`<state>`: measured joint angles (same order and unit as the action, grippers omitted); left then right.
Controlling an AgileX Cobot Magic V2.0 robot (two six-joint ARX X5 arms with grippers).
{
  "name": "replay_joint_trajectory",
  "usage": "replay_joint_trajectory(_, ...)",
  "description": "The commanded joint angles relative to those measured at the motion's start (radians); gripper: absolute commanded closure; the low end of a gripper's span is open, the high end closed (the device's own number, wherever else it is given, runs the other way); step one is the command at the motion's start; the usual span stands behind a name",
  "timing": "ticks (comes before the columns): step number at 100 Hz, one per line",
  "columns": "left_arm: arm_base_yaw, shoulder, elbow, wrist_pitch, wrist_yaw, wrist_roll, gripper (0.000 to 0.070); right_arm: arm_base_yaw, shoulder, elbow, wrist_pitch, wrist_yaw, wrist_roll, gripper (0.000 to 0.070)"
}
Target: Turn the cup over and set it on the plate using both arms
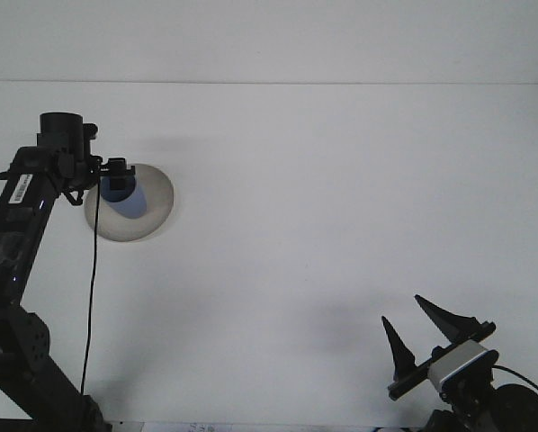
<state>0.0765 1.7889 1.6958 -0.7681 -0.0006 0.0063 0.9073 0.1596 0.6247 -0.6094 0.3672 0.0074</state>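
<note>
Table (pixel 323 207): plain white surface, filling the front view from the near edge to a straight far edge against a pale wall
Plate (pixel 152 220): one, round, grey-white, lying flat on the table at far left, casting a soft shadow; its left part is hidden behind dark hardware
Remainder of the surface: uniform white, faint shadows near the lower right

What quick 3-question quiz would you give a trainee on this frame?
1. True or false: the cup lies over the plate.
2. Which hand is at the cup? A) left hand B) right hand
3. What colour is the cup?

Key: 1 true; 2 A; 3 blue.
</note>
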Motion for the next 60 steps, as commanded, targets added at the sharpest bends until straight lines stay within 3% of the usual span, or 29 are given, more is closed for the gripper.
replay_joint_trajectory(1,0.002,-0.022,0.024,-0.004,0.004,-0.024,0.0279,0.01,0.003,0.001,0.011,0.0,-0.002,0.0262)
replay_joint_trajectory(39,-0.029,-0.395,-0.006,-0.021,0.005,-0.053,0.0279,0.01,0.003,0.001,0.011,0.001,-0.004,0.0262)
replay_joint_trajectory(60,-0.112,-0.766,-0.31,0.134,0.012,-0.085,0.0279,0.01,0.003,0.001,0.022,0.0,-0.003,0.0262)
